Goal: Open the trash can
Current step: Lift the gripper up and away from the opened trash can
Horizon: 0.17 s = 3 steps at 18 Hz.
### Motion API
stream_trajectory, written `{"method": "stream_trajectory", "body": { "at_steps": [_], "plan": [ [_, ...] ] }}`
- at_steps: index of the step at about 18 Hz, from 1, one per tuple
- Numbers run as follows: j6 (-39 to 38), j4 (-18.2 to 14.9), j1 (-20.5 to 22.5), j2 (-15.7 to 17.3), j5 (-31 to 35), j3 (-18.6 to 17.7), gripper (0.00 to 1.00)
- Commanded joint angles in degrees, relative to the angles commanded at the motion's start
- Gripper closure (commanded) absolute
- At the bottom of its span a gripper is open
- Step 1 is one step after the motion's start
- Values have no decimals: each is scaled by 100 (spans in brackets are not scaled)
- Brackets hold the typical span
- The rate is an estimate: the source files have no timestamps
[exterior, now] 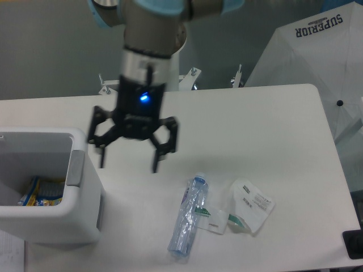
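Observation:
The trash can (pixel 79 218) is a large white box-shaped bin at the left edge of the table. Its top stands open and I see inside it, where blue and yellow packaging (pixel 41 191) lies at the bottom. The grey push tab (pixel 75 168) sits on its right rim. No lid shows in this view. My gripper (pixel 129 164) hangs open and empty above the table, just right of the bin's rim, fingers pointing down. Its left fingertip (pixel 102 164) is close to the push tab but apart from it.
A crushed clear plastic bottle (pixel 187 218) lies on the table right of the bin. A crumpled white wrapper (pixel 250 207) lies beside it. A white umbrella (pixel 317 62) stands at the right. A sheet of paper (pixel 10 252) lies at the lower left.

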Motion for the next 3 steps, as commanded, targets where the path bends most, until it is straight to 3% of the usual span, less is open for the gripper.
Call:
{"method": "stream_trajectory", "body": {
  "at_steps": [3],
  "plan": [
    [632, -53, 448, 53, 0, -17, 0]
  ]
}}
